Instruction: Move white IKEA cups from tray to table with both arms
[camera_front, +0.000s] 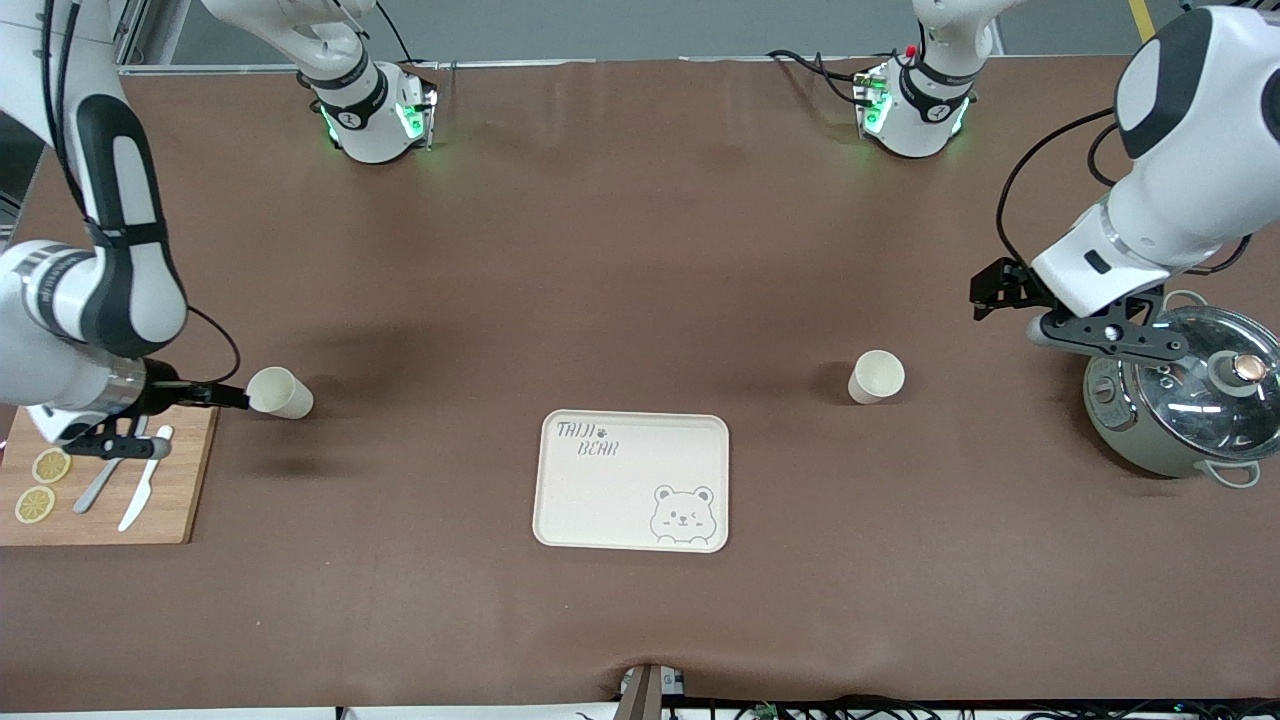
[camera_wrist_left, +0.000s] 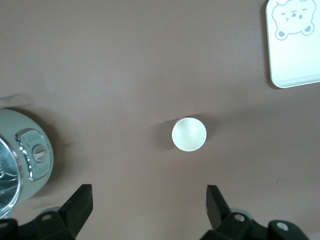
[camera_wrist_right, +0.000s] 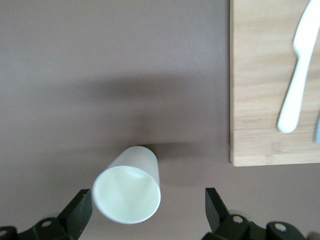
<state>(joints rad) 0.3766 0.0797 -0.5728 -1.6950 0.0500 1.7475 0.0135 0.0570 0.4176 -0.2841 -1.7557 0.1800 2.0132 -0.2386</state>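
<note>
Nearest the camera, the tray (camera_front: 631, 481) lies bare; both cups stand on the desk (camera_front: 640, 250). One cup (camera_front: 279, 392) sits clear of the right gripper's (camera_front: 205, 395) spread fingers: lift away straight, without brushing it. Spread too, the left gripper (camera_front: 1000, 290) hangs near the other cup (camera_front: 876, 377).

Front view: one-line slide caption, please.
Both cups stand on the table, bear tray empty; right claw open beside one, left claw raised.

Cream cups (camera_front: 280, 392), bear-printed cream tray (camera_front: 632, 480), brown table (camera_front: 640, 260).
</note>
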